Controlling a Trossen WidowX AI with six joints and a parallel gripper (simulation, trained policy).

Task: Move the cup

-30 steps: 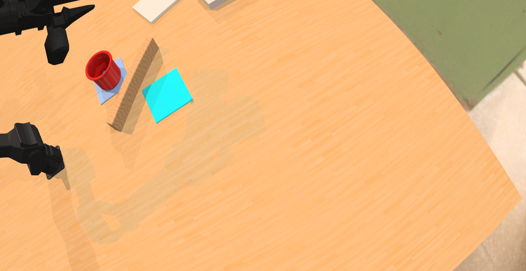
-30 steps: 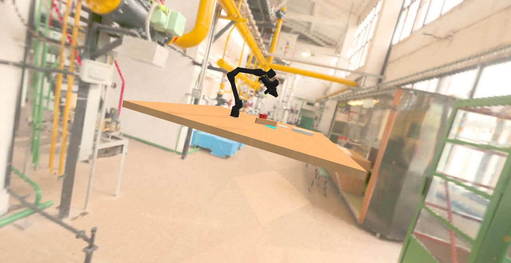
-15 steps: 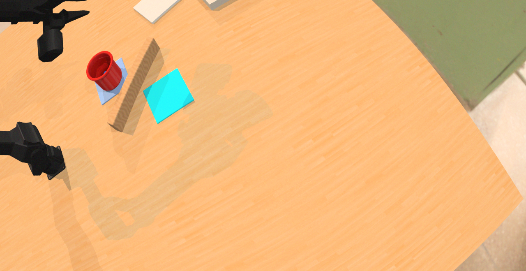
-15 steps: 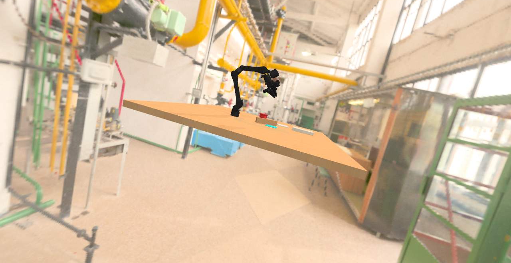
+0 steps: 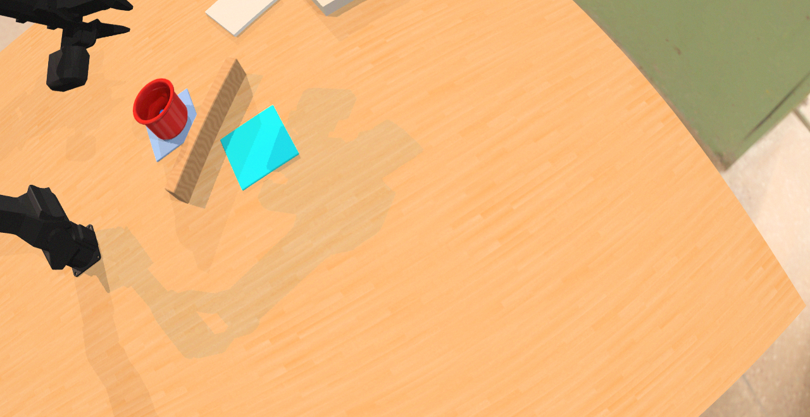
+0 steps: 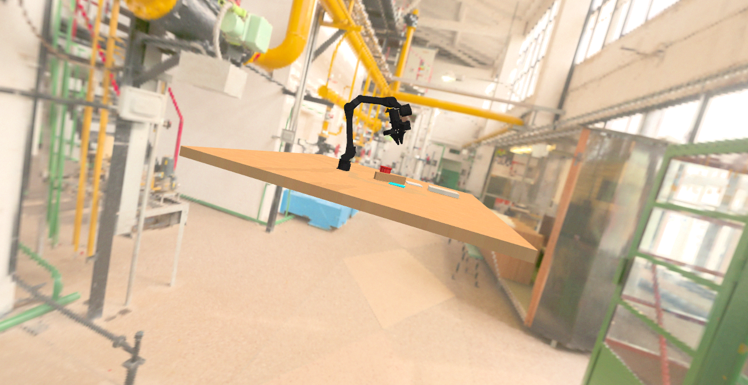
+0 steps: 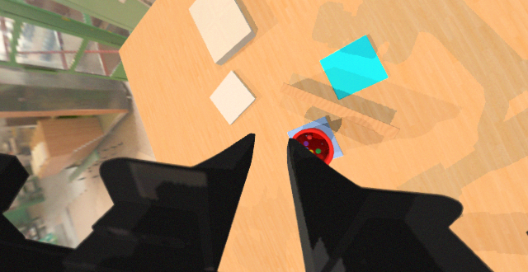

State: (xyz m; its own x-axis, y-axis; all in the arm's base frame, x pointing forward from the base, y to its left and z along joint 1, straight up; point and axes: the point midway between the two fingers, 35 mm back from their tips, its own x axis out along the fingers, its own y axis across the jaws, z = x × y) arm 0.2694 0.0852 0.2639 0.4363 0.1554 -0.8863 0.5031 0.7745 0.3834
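In top view, the red, flanged plastic-looking cup (image 5: 171, 118) (image 6: 385, 169) (image 7: 315, 143) is seen upright on the pale-blue sq. pad (image 5: 164, 149) (image 7: 322, 124), w/ multicoloured marbles (image 7: 318, 151) held inside. The flat cyan sq. pad (image 5: 259, 148) (image 6: 397, 184) (image 7: 354, 68) is placed at 4 o'clock from it, w/ a wood-grain barrier (image 5: 207, 131) (image 6: 389, 176) (image 7: 342, 108) set btwn. The black gripper (image 5: 130, 18) (image 6: 398, 142) (image 7: 271, 141) is raised at 11 o'clock from the cup, fingers partly spread, nothing pinched.

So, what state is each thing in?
Pincer: partly open, nothing between its fingers.
Red cup: upright on the pale blue pad, marbles inside.
Cyan pad: flat, without the cup.
Wooden barrier: standing between the pads.
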